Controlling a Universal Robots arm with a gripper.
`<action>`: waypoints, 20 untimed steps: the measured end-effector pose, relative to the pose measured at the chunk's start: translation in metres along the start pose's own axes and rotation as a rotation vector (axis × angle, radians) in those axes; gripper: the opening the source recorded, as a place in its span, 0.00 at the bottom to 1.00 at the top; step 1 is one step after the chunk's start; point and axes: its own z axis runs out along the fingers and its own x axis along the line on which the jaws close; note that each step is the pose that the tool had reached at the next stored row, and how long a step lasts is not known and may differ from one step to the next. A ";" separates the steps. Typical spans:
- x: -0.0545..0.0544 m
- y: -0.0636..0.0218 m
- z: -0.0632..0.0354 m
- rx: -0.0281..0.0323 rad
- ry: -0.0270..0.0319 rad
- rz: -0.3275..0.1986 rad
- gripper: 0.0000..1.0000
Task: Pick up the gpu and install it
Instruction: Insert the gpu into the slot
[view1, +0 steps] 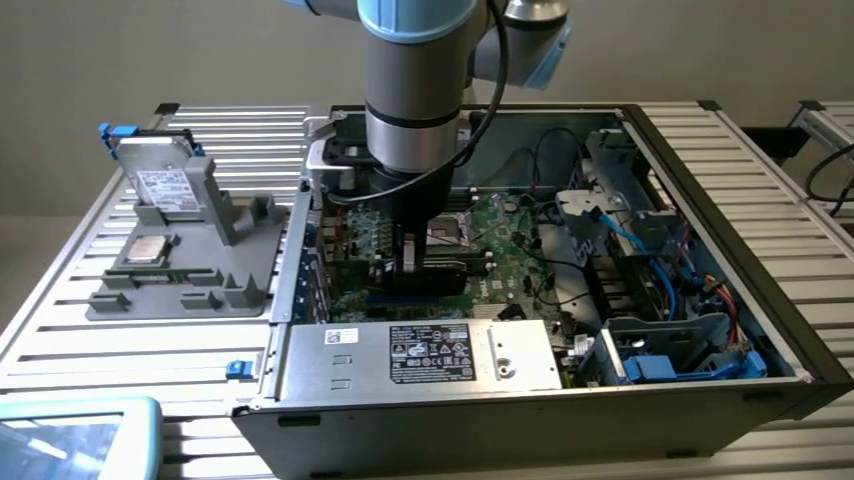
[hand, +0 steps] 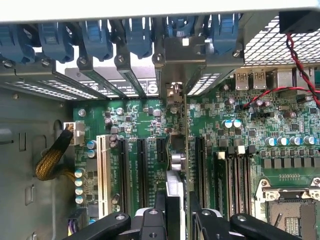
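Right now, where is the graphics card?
The graphics card is held on edge in the gripper, inside the open computer case, over the long slots of the green board, toward the exterior view's left of the case.

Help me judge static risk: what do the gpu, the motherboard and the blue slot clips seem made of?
The gpu, edge-on in the pincer: thin board with a shiny silver part, probably metal. The motherboard: matte green laminate with glinting solder points, likely fibreglass. The blue slot clips: smooth moulded shapes with soft sheen, probably plastic.
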 end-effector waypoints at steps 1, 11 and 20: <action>0.000 0.0001 -0.0015 -0.0005 0.0004 0.000 0.28; 0.001 -0.0015 -0.0055 -0.0054 -0.0025 0.000 0.28; 0.001 -0.0009 -0.0029 -0.0057 -0.0085 0.000 0.28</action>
